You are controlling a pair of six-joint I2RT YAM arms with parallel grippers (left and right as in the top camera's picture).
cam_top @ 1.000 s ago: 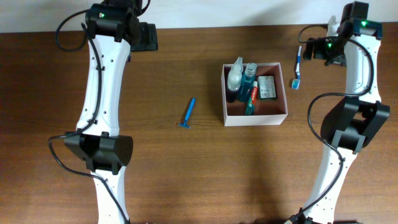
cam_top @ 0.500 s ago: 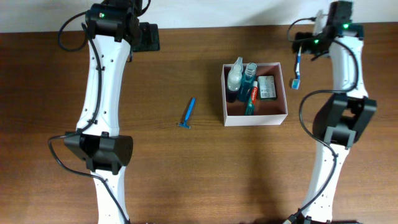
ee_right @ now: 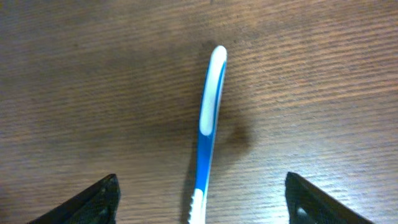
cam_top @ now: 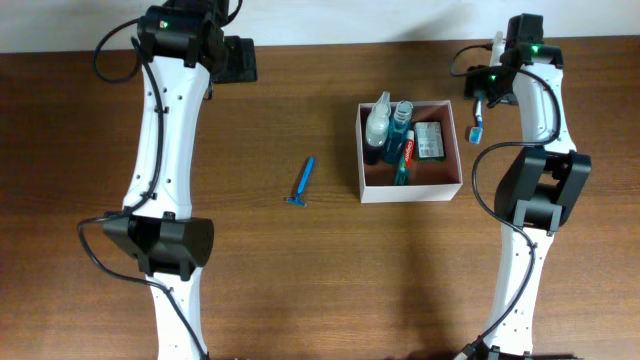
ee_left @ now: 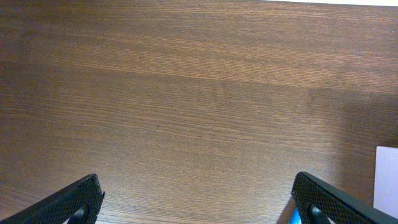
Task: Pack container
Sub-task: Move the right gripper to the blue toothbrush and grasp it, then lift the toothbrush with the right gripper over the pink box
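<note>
Brown wood-grain table [cam_top: 300, 300] fills my overhead view from the near edge to the far one. Going outward, I first meet a blue razor [cam_top: 301, 184] lying flat on the wood left of centre, well apart from everything else. To its right sits the container [cam_top: 410, 191], a square box with white walls. Inside it I can make out two bottles [cam_top: 379, 125], a red tube [cam_top: 408, 150] and a green packet [cam_top: 431, 142], all crowded toward its far side. Just beside its far right corner a blue and white toothbrush [cam_top: 478, 115] lies on the wood, outside the box. My right gripper [ee_right: 202, 208] hangs over that toothbrush, jaws apart, one finger on each side and neither touching it. Farthest back on the left, my left gripper [ee_left: 199, 208] has its jaws spread wide above the wood, holding nothing.
</note>
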